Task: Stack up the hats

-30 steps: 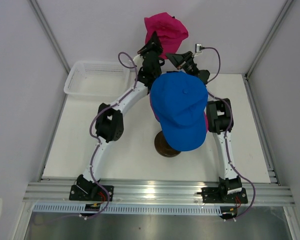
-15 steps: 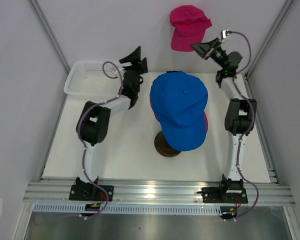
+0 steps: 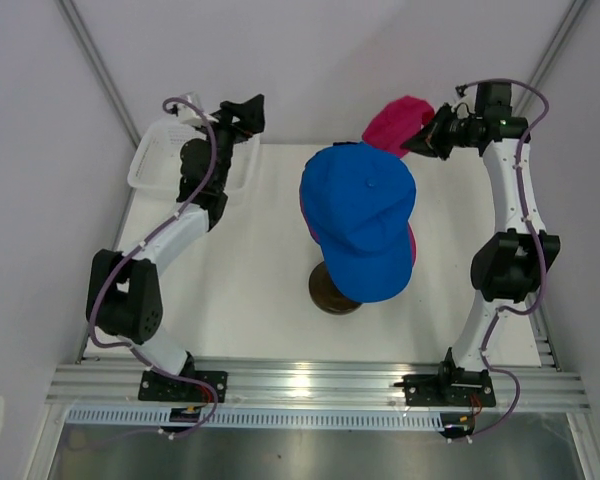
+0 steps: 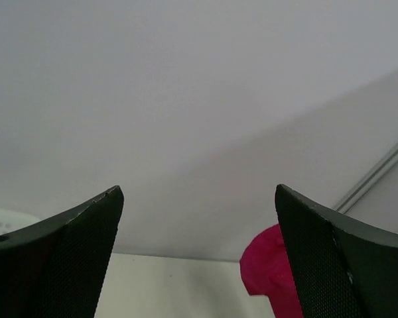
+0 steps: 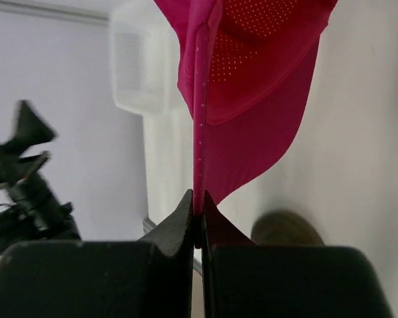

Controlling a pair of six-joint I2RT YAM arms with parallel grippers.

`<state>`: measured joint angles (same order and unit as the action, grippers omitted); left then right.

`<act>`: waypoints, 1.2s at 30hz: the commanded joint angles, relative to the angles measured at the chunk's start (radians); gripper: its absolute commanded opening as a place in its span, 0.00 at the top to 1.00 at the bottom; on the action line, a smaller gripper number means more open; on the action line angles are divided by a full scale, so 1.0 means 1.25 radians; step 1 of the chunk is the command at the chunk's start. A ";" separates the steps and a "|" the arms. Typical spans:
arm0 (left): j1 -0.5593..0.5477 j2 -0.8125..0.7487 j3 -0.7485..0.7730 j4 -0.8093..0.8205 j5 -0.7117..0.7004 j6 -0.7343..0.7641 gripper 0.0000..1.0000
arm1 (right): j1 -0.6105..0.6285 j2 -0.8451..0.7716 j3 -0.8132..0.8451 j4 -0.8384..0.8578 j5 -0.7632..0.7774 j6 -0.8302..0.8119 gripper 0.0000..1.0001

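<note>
A blue hat (image 3: 360, 225) tops the stack, the likely target. Just beyond, the right tool (image 3: 425, 135) pinches a magenta hat (image 3: 395, 125) by its edge, held high, probably to clear the crown. The left tool (image 3: 242, 115) hovers near the basket (image 3: 150, 165), spread and empty.

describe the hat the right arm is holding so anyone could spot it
Find the big blue hat in the middle of the table. Behind it to the right, the right gripper pinches a pink hat, the only one held in the air.
</note>
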<state>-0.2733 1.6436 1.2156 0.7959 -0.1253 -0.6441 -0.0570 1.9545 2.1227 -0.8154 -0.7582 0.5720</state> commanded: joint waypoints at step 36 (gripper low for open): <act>-0.006 -0.129 0.005 -0.223 0.196 0.404 0.01 | 0.126 -0.001 0.302 0.688 -0.108 0.620 1.00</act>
<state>-0.2913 1.5341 1.2678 0.4446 0.0940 -0.0906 0.0471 2.0682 2.4252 -0.1406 -0.9596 1.2064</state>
